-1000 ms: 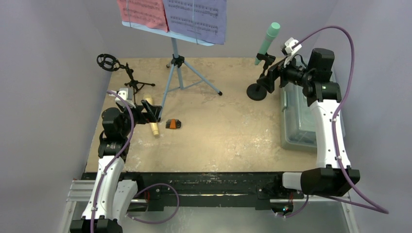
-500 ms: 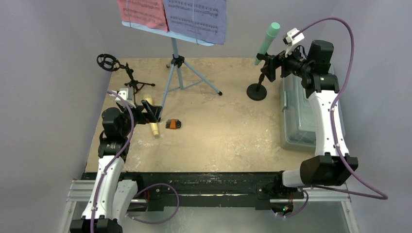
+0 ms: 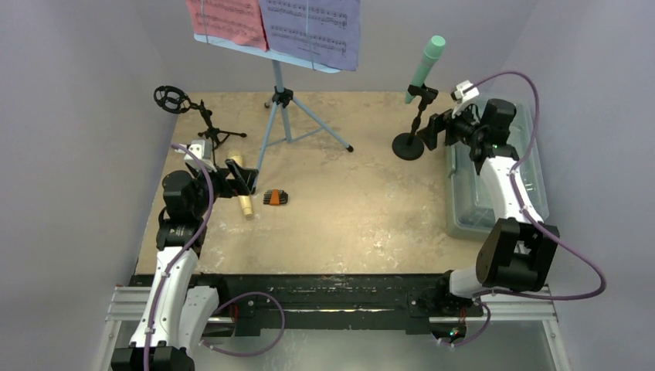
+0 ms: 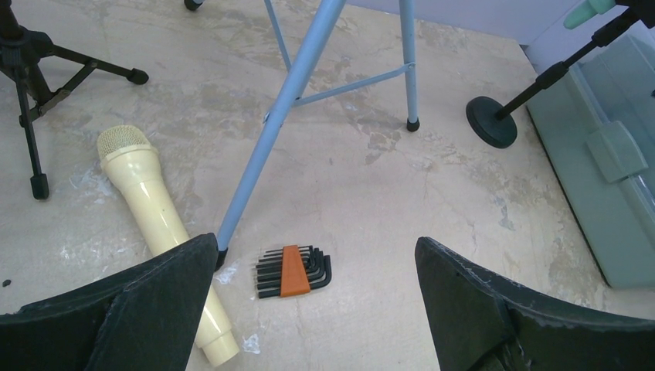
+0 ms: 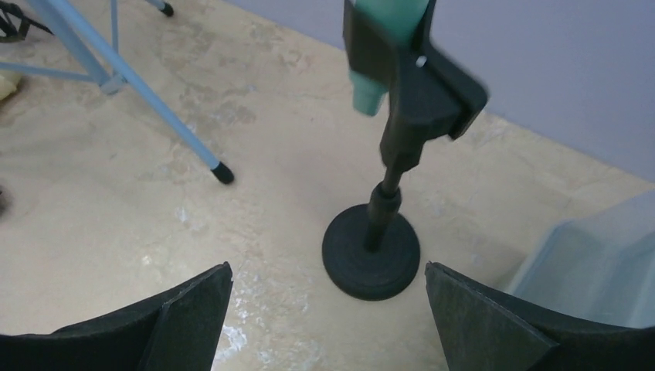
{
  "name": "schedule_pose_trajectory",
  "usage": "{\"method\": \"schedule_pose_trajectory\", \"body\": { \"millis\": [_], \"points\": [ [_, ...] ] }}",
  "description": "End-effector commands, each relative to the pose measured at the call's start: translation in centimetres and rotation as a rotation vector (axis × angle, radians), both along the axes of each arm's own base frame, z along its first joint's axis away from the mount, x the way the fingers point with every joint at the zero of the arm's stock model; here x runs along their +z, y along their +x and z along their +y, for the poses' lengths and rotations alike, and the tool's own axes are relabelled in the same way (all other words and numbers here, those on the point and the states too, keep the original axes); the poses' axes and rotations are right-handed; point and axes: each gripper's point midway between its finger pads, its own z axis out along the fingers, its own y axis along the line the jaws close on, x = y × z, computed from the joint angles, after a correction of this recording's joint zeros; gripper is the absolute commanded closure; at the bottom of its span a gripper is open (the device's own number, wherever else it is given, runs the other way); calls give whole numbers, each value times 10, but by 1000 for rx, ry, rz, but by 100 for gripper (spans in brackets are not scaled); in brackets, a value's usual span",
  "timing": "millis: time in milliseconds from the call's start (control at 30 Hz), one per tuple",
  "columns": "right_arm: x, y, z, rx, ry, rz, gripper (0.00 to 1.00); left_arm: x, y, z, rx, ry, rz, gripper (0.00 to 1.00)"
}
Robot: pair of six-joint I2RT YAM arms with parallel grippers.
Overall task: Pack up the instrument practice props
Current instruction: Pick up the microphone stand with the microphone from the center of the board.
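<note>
Far left of the music stand [image 3: 275, 100], a small black tripod [image 3: 202, 124] stood on the table [image 3: 363, 209] with its ring clip empty. Nearer than that tripod, by the foot of the stand's near left leg, the yellow microphone [image 4: 158, 224] lay flat. The left gripper [image 3: 241, 179] hung over it with its jaws spread wide, holding nothing. That foot sat just beside the microphone's body, so a grab there would risk knocking the leg. A folded set of hex keys [image 4: 293, 270] lay just to the right of the same foot, no part of the job but close to the work.

On the stand's tray, a pink page [image 3: 225, 19] and a purple page [image 3: 313, 27] rested side by side, and the stand itself was fully set up.

Right of the stand, the green microphone [image 3: 426, 66] was tilted in the clip of a black stand with a round base [image 3: 408, 145]. The right gripper [image 3: 434, 130] faced its post from just beside it, jaws wide apart and empty. Farthest right of the music stand sat the grey tub [image 3: 463, 224]. Nothing could be seen packed in it, and its top was open. By that showing the packing had not begun: both microphones, both small stands, the pages and the music stand were all left to do.
</note>
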Motion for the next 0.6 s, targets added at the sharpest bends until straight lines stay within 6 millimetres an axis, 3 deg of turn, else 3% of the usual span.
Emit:
{"method": "schedule_pose_trajectory", "body": {
  "millis": [0, 200, 567],
  "points": [
    [31, 21, 10, 30, 48, -269, 1, 15, 3, -4, -20, -14, -44, 0],
    [12, 60, -2, -61, 120, -289, 7, 13, 4, -4, -17, -13, -37, 0],
    [8, 88, 11, -50, 177, -395, 23, 11, 6, -4, -20, -17, -27, 1]
  ]
}}
